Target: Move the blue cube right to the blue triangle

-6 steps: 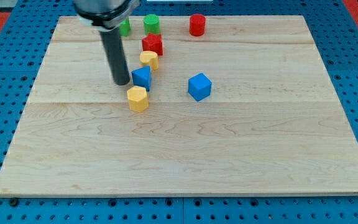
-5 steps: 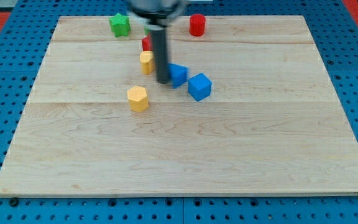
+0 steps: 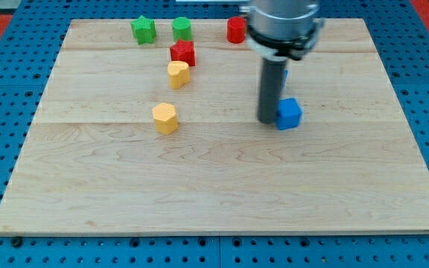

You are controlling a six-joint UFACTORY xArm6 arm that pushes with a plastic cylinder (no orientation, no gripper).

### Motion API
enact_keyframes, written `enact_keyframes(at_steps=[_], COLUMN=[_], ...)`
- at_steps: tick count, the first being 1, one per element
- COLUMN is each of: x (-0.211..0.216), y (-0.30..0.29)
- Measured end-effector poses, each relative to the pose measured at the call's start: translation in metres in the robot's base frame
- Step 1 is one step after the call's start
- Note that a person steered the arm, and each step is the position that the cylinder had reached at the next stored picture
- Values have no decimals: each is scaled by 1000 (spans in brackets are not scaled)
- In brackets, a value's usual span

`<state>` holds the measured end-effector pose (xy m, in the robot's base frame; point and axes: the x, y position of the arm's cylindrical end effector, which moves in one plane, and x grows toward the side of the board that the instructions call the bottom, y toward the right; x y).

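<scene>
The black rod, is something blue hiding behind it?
Yes. A sliver of blue peeks out at the rod's right edge; the rest is covered, so its shape can't be told. My tip sits left of the blue cube.

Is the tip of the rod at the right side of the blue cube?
No, my tip stands at the view's left of the blue cube.

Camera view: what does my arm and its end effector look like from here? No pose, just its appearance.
A straight dark grey rod hangs from a wider, lighter grey cylindrical collar edged by a black ring. The rod is plain and matte, with no markings and no cables showing. My tip is a blunt, flat end. The arm above the collar is cut off at the view's top.
</scene>
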<state>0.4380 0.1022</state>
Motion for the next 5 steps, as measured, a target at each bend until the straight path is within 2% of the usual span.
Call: enact_keyframes(at_steps=[1, 2, 3, 4, 5], x=[-13, 8, 17, -10, -34], y=[27, 31, 76, 93, 60])
